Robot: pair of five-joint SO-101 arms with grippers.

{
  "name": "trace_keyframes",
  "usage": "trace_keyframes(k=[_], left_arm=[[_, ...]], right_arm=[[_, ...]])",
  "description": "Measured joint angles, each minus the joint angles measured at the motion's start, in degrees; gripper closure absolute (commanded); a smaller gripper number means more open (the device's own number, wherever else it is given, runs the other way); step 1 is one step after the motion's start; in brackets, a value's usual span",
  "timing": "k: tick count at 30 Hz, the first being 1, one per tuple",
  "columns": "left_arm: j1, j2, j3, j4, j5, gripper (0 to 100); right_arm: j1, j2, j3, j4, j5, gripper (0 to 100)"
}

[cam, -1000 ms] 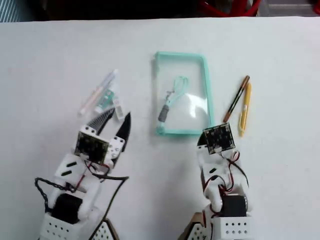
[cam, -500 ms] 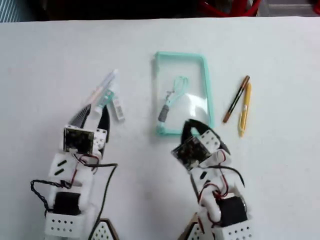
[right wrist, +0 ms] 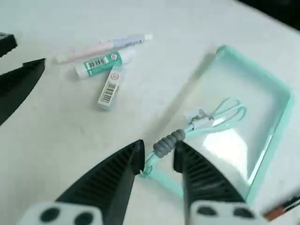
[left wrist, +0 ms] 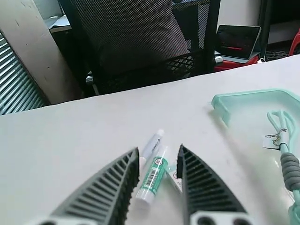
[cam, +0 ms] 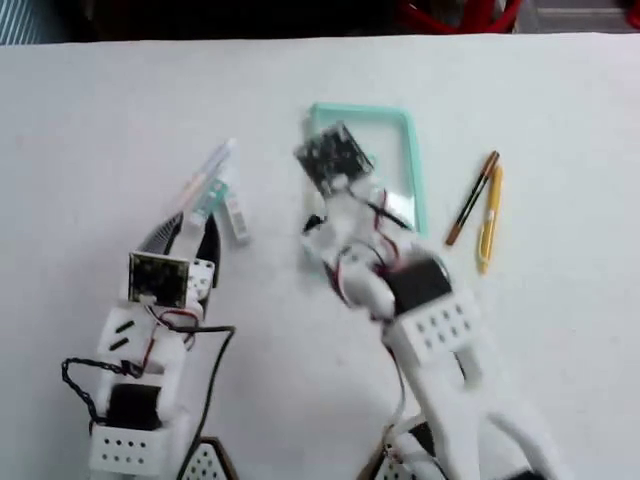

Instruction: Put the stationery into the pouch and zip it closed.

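The clear pouch with mint-green edging [cam: 410,160] [left wrist: 253,99] [right wrist: 262,79] lies flat mid-table. Its grey zip pull [right wrist: 167,142] [left wrist: 289,166] on a green cord sits at the near corner. My right gripper [right wrist: 159,146] is open, its tips either side of that pull, not clamped. The right arm [cam: 345,200] stretches over the pouch. My left gripper [cam: 192,222] [left wrist: 158,152] stands open just short of a pastel pen [cam: 205,170] [left wrist: 151,144], a green glue stick [cam: 210,198] [left wrist: 152,176] and a small white stick [cam: 236,217] [right wrist: 111,87].
A brown pen [cam: 472,197] and a yellow pen [cam: 490,215] lie side by side to the right of the pouch. The table's far edge runs along the back, with a mesh chair [left wrist: 136,42] beyond it.
The right arm has swung forward and left, from beside the pouch's near right corner to over the pouch. The left gripper shifted left a second ago, then stayed put.
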Motion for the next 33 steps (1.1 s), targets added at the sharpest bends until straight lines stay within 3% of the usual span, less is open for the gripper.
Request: trace_keyframes(k=[5,8,16,22,33], left_arm=[[0.0,0.0,0.0,0.79,0.0,85],[0.0,0.0,0.0,1.14,0.0,85],[1.76,0.0,0.0,1.85,0.0,85],[2.37,0.0,0.0,2.02,0.0,85],[2.37,0.0,0.0,2.02,0.0,85]], right_arm=[[-2.99,20.48,-18.9,9.93,-15.47,71.9],[-4.75,29.98,-29.36,16.62,-19.6,71.9],[-0.7,50.46,-45.1,25.49,-25.85,71.9],[2.46,57.41,-49.76,26.64,-29.8,72.2],[1.76,63.03,-50.46,22.24,-31.47,88.0]])
